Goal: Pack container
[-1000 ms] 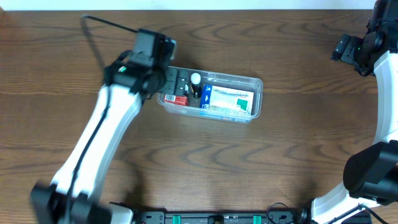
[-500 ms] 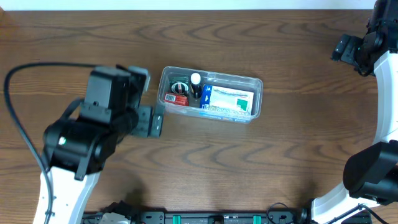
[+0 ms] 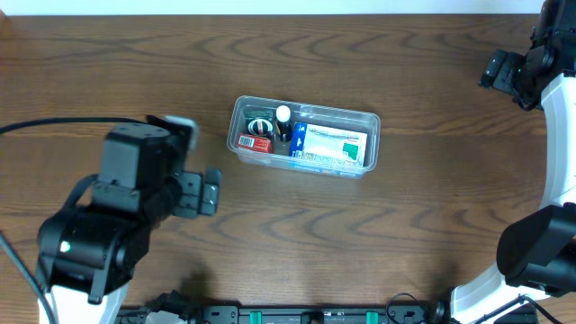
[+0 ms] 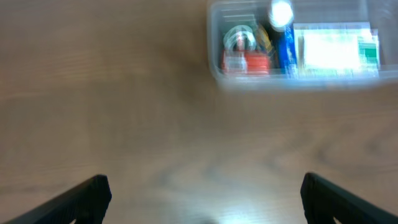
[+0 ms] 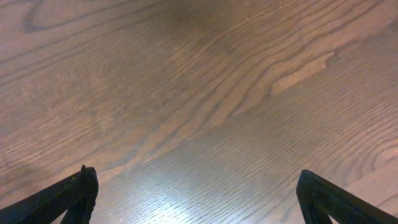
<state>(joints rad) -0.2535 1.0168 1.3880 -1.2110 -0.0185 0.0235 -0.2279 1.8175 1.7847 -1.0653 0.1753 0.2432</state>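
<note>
Container: the clear plastic tub (image 3: 374, 135) sits flat on the worktop (image 3: 360, 234) near the middle, long side running left to right.
Container contents: a white and green box (image 3: 335, 144) fills the right part. Next to it on the left stands a blue item (image 3: 298, 139), and a white round cap (image 3: 283, 113) shows near the far wall. A red packet (image 3: 255, 142) lies at the left end with a round, greenish item (image 3: 259, 126) behind it.
Left tool: the left tool (image 3: 211, 191) hangs over bare wood, near the tub's left end but apart from it. It is spread wide and holds nothing.
Left wrist view: blurred. The two dark fingers (image 4: 93, 190) show at the lower corners, far apart, with the tub at the upper right.
Right tool: the right tool (image 3: 493, 68) is at the far right edge, well apart from the tub. Its fingers (image 5: 84, 186) are spread wide over bare wood grain, with nothing between them.
</note>
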